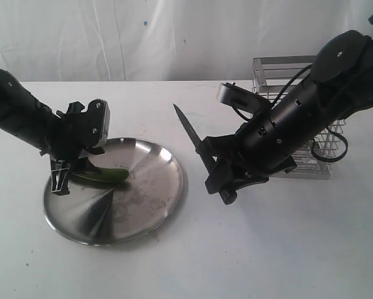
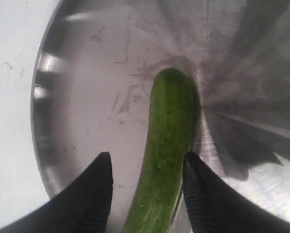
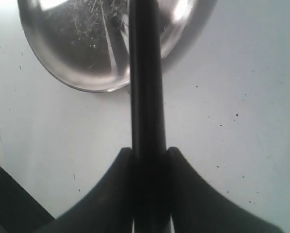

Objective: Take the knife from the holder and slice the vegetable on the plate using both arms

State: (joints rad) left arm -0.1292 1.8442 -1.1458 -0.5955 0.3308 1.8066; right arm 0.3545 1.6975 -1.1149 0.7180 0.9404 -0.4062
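The dark-green vegetable point(image 1: 105, 175) lies on the round steel plate point(image 1: 143, 193), toward its left side. My left gripper point(image 1: 60, 180) stands open astride the vegetable point(image 2: 167, 145); one finger point(image 2: 201, 194) touches it and the other finger point(image 2: 94, 194) is a gap away. To the right of the plate, my right gripper point(image 1: 210, 163) is shut on the black knife point(image 1: 188, 129), blade pointing up and to the back left, above the table. In the right wrist view the knife point(image 3: 146, 73) runs out from the shut right gripper point(image 3: 149, 151) over the plate's rim point(image 3: 77, 73). The wire holder point(image 1: 324, 146) stands behind the right arm, partly hidden.
The white table point(image 1: 286, 249) carries the plate at left and the holder at back right. A white curtain point(image 1: 174, 37) hangs behind. The right arm's bulk point(image 1: 311, 106) reaches in from the right across the holder's front.
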